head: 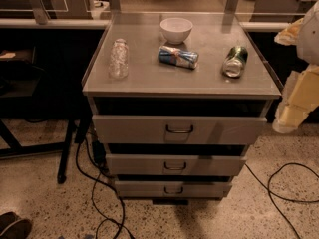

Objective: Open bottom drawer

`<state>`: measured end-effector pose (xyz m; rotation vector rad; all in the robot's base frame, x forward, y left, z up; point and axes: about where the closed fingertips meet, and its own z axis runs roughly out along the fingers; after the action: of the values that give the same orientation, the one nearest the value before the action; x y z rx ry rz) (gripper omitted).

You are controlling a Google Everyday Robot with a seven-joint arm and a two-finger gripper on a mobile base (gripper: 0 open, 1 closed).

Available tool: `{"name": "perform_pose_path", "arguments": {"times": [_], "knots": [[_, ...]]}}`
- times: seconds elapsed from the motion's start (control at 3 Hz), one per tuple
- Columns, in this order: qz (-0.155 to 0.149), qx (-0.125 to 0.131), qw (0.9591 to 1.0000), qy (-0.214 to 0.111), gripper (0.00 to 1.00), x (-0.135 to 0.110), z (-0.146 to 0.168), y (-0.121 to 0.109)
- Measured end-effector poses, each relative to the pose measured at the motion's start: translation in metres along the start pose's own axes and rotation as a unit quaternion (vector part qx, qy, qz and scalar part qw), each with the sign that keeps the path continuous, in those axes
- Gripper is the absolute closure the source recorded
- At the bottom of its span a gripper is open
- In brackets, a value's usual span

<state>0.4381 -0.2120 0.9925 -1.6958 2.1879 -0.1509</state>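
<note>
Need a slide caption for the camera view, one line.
Gripper at frame's right edge beside the cabinet, away from the bottom drawer; bowl, bottle and two cans on top.

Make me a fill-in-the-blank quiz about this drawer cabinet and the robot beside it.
1. The cabinet has ___ grey drawers.
2. The bowl on top is ___ in colour.
3. The bottom drawer has its handle at the ___ of its front.
4. The gripper is off the cabinet's ___ side as pictured, touching no drawer.
Missing words: three; white; centre; right.
</note>
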Motion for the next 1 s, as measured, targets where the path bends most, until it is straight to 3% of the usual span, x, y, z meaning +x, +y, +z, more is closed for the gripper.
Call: {"name": "perform_pose_path", "arguments": {"times": [0.33,0.67,1.0], "knots": [[-0.002,0.001,1.0000,-0.002,0.00,0.000,0.003,0.004],[-0.009,-0.004,0.9999,-0.011,0.00,0.011,0.036,0.021],[-0.008,-0.029,0.9995,-0.011,0.00,0.032,0.103,0.044]]}}
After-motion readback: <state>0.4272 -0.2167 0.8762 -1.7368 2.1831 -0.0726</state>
